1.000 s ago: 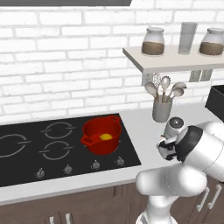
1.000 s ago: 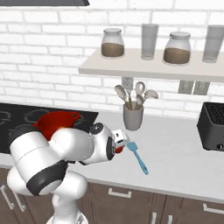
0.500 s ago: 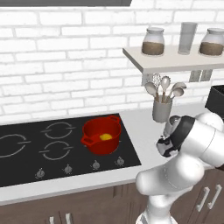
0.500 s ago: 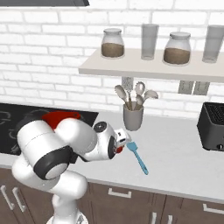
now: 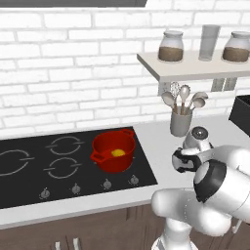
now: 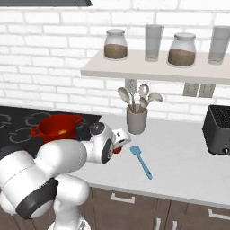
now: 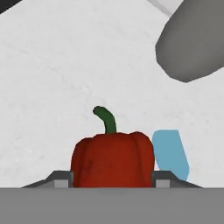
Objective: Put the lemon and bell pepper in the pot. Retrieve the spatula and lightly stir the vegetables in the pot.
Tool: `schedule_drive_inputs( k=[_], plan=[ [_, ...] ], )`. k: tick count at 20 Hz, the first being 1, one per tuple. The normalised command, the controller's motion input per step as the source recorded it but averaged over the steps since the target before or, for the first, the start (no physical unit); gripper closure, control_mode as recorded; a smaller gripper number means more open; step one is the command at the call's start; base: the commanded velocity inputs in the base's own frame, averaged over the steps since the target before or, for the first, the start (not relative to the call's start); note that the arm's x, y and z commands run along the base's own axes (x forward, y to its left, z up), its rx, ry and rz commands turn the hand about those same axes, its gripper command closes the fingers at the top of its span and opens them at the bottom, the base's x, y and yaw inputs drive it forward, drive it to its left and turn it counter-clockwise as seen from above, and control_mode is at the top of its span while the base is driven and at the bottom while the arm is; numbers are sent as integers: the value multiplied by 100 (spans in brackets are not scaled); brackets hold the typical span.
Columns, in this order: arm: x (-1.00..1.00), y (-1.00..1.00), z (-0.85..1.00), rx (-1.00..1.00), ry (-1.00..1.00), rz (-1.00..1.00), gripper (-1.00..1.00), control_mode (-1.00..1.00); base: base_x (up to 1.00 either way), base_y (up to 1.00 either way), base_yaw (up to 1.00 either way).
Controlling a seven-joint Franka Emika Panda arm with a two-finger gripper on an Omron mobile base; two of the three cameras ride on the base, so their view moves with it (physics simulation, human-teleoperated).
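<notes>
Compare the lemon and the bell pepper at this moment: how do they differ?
The lemon is yellow and lies inside the red pot on the stove; the bell pepper is red with a green stem and sits between the gripper's fingertips, over the white counter. Both are small, rounded produce.

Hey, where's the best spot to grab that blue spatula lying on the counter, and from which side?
Probably from straight above, on the thin straight handle near its middle, jaws across its width. The spatula lies flat on the counter, blade toward the utensil holder, so its sides sit too low. The gripper now frames the bell pepper.
</notes>
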Motion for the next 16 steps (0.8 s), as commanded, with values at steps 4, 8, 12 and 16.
schedule_drive_inputs(
  k=[4,8,12,16],
  plan=[
    [-17,91,100,0,0,0,100,-100,0,0,0],
    [1,77,100,3,0,0,100,-100,0,0,0],
    [7,62,100,8,4,1,100,-100,0,0,0],
    [0,92,81,9,17,10,100,-100,0,0,0]
  ],
)
